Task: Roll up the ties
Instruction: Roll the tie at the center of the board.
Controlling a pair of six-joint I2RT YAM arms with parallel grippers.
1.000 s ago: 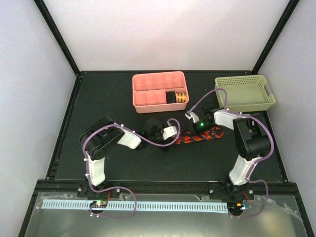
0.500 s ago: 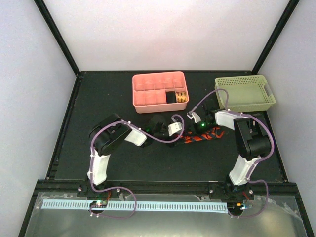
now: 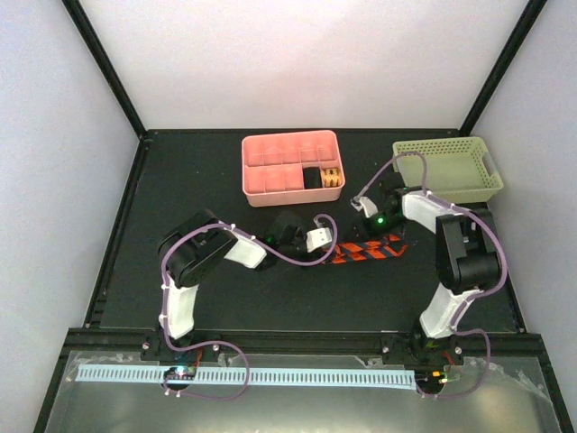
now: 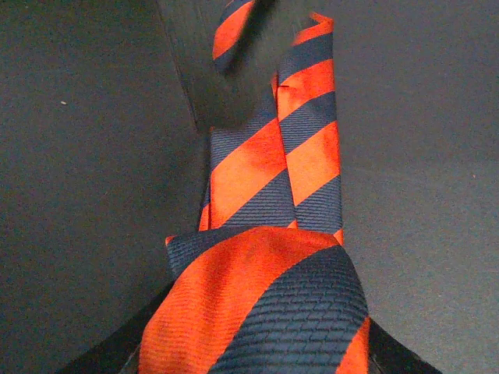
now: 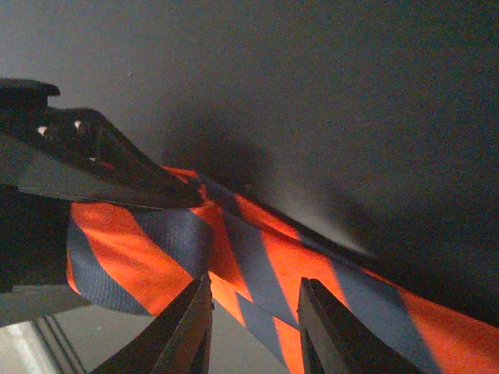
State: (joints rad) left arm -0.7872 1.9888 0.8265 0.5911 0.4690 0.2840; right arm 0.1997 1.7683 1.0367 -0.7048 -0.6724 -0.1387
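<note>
The tie [image 3: 370, 250], orange-red with navy diagonal stripes, lies across the black table between my two arms. In the left wrist view its near end is rolled into a fat fold [image 4: 257, 304] that fills the gap between my left gripper's [image 4: 257, 339] jaws, which are shut on it. The rest of the tie [image 4: 273, 171] runs away flat and doubled. In the top view my left gripper [image 3: 317, 242] sits at the tie's left end. My right gripper [image 3: 370, 219] hovers just behind the tie, open, its fingers [image 5: 191, 327] apart with the fabric [image 5: 265, 265] beyond them and nothing between.
A pink compartment tray [image 3: 248, 171] stands at the back centre with rolled items [image 3: 326, 178] in its right cells. A pale green basket [image 3: 491, 180] sits at the back right. The table's black frame edges run along both sides.
My left gripper moved right onto the tie's left end and closed on the roll. My right gripper opened, let go of the tie and drew back a little.
</note>
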